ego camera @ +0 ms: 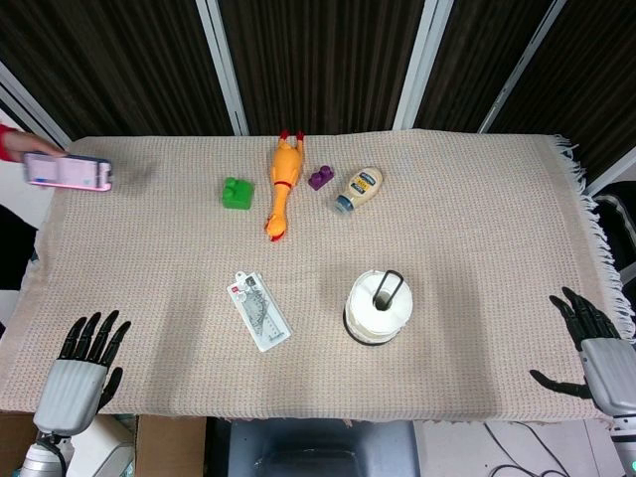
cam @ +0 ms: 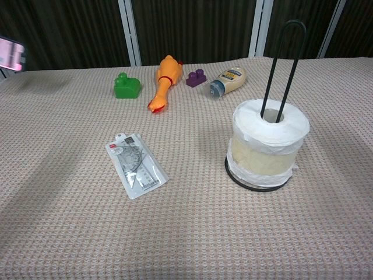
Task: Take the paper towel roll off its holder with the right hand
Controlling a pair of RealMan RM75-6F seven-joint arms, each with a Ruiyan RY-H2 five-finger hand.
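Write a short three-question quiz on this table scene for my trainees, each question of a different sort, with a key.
1. True or false: the white paper towel roll sits on its black wire holder.
2. Which lies nearest the orange rubber chicken? A) green toy brick B) clear packaged ruler set C) the roll
3. Fill in: the right hand holds ____.

Key: 1 true; 2 A; 3 nothing. It hovers open above the cloth's edge, as does the left hand.

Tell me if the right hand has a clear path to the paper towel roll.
Probably yes. The right hand hovers open above the table edge, and only bare cloth lies between it and the paper towel roll.
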